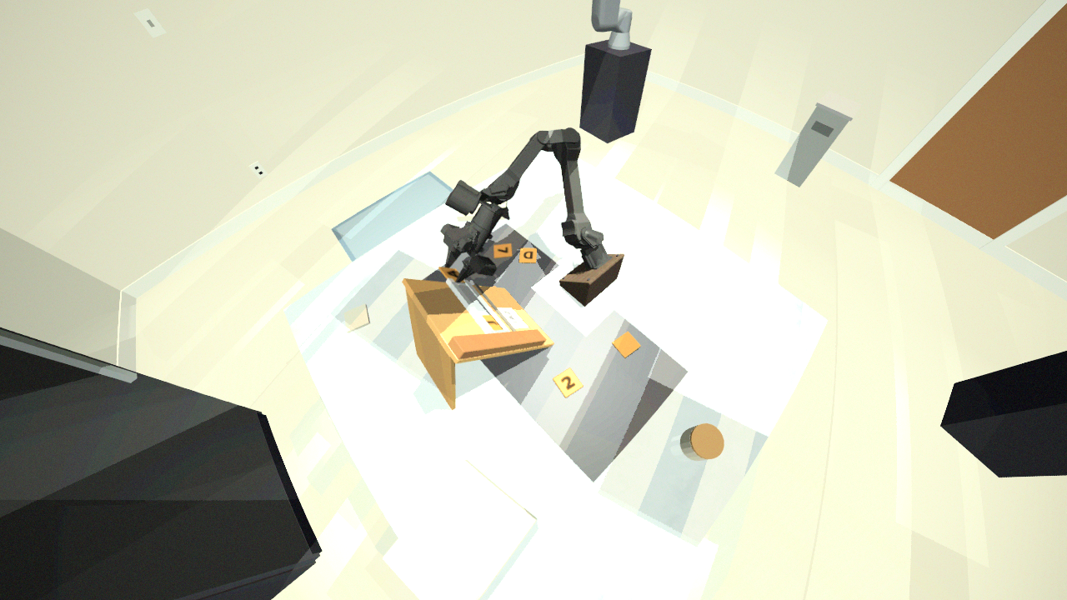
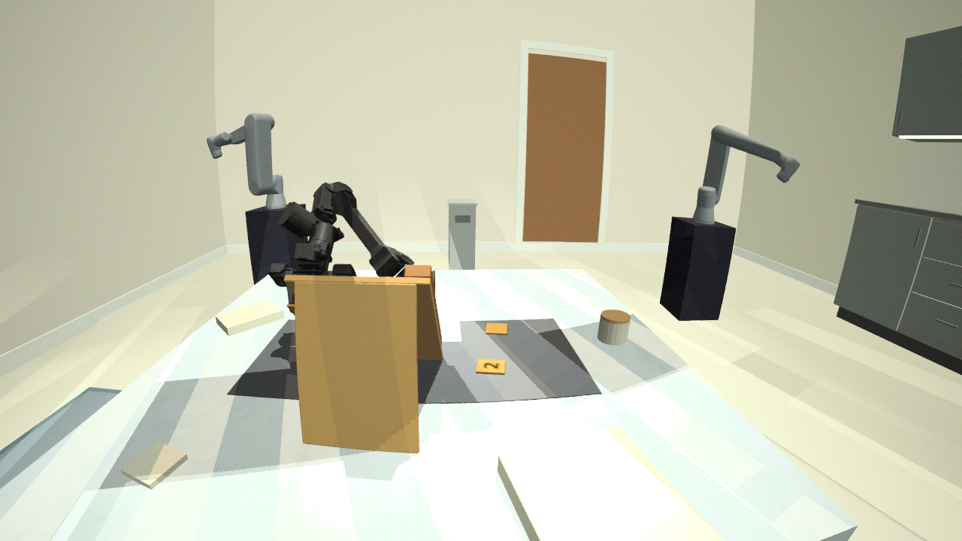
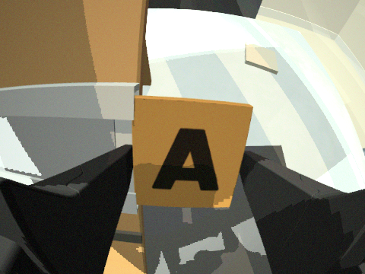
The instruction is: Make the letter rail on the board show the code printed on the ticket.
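Note:
My gripper (image 1: 455, 271) (image 3: 188, 157) is shut on the A tile (image 3: 192, 125) (image 2: 291, 306), which reads upright in the wrist view. The tile's left edge is at the open end of the rail (image 3: 68, 100) (image 1: 468, 297) on the tilted wooden board (image 3: 42, 42) (image 2: 356, 363); whether it has entered is unclear. One tile (image 1: 492, 322) sits farther along the rail, its character not legible. The ticket (image 1: 512, 317) lies beside it, too small to read. The 7 tile (image 1: 502, 250) and D tile (image 1: 528, 255) lie behind the board. The 2 tile (image 1: 568, 382) (image 2: 491, 367) and an unmarked-looking tile (image 1: 625, 344) (image 2: 496, 328) lie right.
An orange block (image 1: 498, 342) stands along the board's right edge. The arm's brown base block (image 1: 593, 282) is behind the board. A round lidded jar (image 1: 704, 442) (image 2: 614, 327) stands far right. Pale flat blocks (image 2: 154, 463) (image 2: 249, 317) lie left, and a larger slab (image 2: 591, 484) in front.

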`<action>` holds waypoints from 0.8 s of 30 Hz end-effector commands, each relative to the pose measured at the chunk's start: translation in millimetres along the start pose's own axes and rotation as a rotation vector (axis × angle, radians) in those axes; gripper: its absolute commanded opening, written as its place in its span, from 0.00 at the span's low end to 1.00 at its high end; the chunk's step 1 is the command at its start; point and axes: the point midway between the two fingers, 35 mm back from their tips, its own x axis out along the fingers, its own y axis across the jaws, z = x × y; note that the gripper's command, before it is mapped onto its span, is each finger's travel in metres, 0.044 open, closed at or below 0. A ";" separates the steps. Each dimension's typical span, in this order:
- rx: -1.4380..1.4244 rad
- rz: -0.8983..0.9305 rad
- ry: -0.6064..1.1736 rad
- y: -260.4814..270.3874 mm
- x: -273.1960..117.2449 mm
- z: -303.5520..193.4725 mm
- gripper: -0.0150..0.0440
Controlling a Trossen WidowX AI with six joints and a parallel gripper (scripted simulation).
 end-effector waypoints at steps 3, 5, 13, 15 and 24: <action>0.003 -0.002 0.003 3.3 0.4 -1.0 0.25; 0.004 -0.002 0.003 4.3 0.4 -0.9 0.25; 0.004 -0.002 0.003 8.3 0.5 -0.9 0.25; 0.004 -0.002 0.003 9.3 0.5 -0.9 0.25; 0.004 -0.002 0.003 13.9 0.5 -0.8 0.25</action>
